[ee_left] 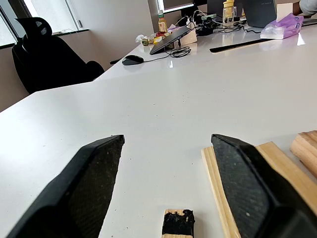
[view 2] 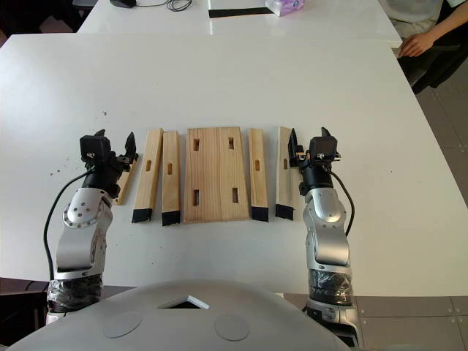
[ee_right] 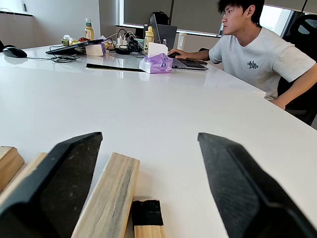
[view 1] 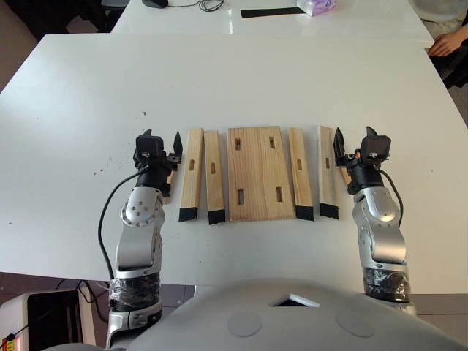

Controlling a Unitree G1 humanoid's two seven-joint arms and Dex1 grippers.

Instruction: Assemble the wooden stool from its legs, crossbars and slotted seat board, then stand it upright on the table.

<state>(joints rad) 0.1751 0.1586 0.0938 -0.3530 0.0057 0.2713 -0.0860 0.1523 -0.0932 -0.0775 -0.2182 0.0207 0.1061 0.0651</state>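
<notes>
The slotted seat board (view 1: 257,174) lies flat in the middle of the white table (view 1: 234,80). Two legs with black tips (view 1: 191,174) (view 1: 213,177) lie to its left, and two more (view 1: 300,174) (view 1: 326,172) to its right. A short crossbar (view 2: 124,186) lies at the far left with its black end (ee_left: 177,225) below my open left gripper (view 1: 161,142). Another short crossbar (ee_right: 147,223) lies at the far right under my open right gripper (view 1: 355,139). Neither gripper holds anything.
A second white table stands behind, carrying a purple tissue pack (view 1: 316,6), a black strip (view 1: 270,12) and a mouse (view 1: 155,3). A person's hand (view 1: 444,45) rests at the far right. Bare tabletop stretches beyond the parts.
</notes>
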